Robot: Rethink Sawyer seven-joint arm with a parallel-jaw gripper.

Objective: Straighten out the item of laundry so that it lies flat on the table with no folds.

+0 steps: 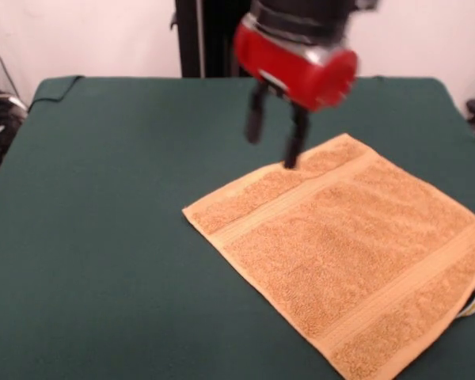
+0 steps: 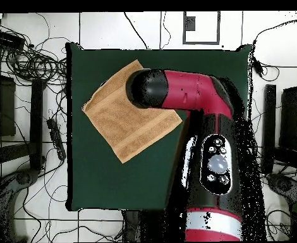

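The orange-tan terry towel [image 1: 344, 253] lies spread flat on the dark green table [image 1: 103, 206], at the right and near part of the front view, with two flat woven bands across it. A small white label [image 1: 469, 305] shows at its right edge. My gripper [image 1: 274, 142] hangs well above the table, its two black fingers apart and holding nothing. In the overhead view the towel [image 2: 122, 120] lies at the table's [image 2: 100, 183] upper left, and the red arm's end [image 2: 148, 88] covers part of its upper right edge and hides the gripper.
The red and black arm [image 2: 208, 145] reaches over the table's right half in the overhead view. Cables [image 2: 24, 57] and dark equipment lie on the floor left of the table. The table's cloth is rumpled at one far corner [image 1: 55, 85].
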